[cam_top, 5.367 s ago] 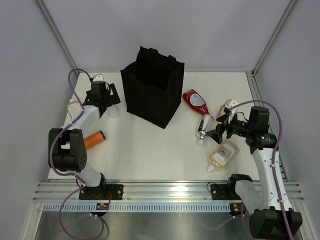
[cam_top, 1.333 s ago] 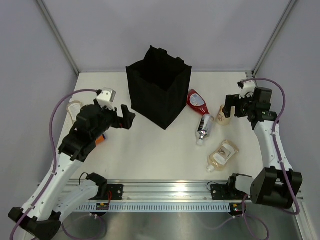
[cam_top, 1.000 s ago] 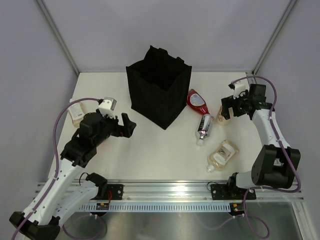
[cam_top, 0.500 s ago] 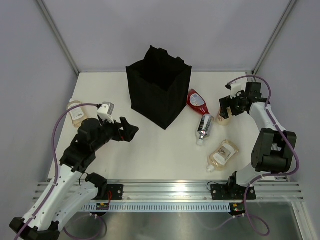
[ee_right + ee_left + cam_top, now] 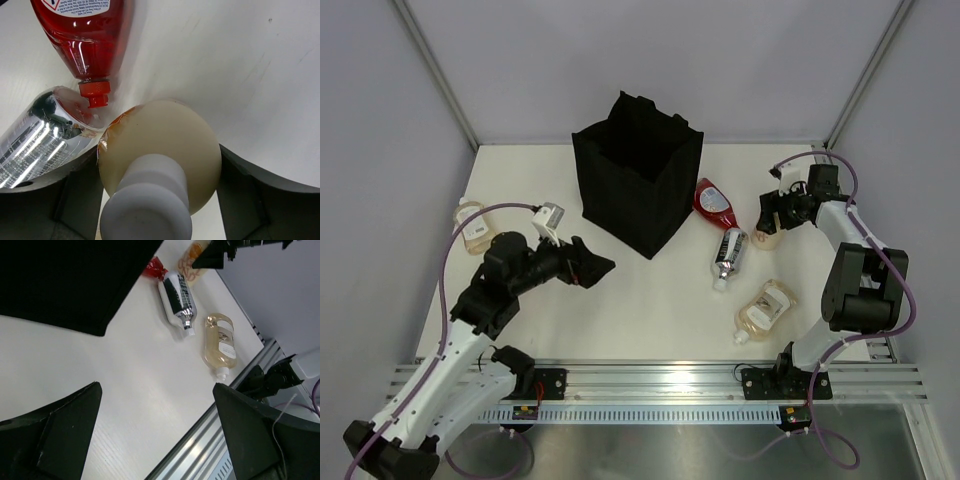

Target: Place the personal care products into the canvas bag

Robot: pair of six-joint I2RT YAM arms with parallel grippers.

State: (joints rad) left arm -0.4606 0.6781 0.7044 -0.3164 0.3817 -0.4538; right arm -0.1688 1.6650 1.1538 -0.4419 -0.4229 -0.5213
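Observation:
The black canvas bag [image 5: 640, 170] stands open at the back middle. To its right lie a red squeeze bottle [image 5: 713, 203], a silver tube [image 5: 728, 255] and a flat amber bottle [image 5: 766, 308]. My right gripper [image 5: 770, 215] is open, its jaws on either side of an upright amber bottle with a white cap [image 5: 160, 150]. Its fingers [image 5: 75, 195] sit very close to the bottle's sides. Another amber bottle [image 5: 471, 222] lies at the far left. My left gripper [image 5: 590, 268] is open and empty, in front of the bag's left side.
The left wrist view shows the bag [image 5: 65, 280], the silver tube [image 5: 177, 300], the flat amber bottle [image 5: 219, 342] and the table's front rail [image 5: 200, 455]. The red bottle's cap [image 5: 95, 92] and the tube [image 5: 40, 135] lie right next to the upright bottle.
The bag shifted a little to the right early on. My left gripper swung from the bag's left side to in front of it. My right gripper moved in around the upright amber bottle.

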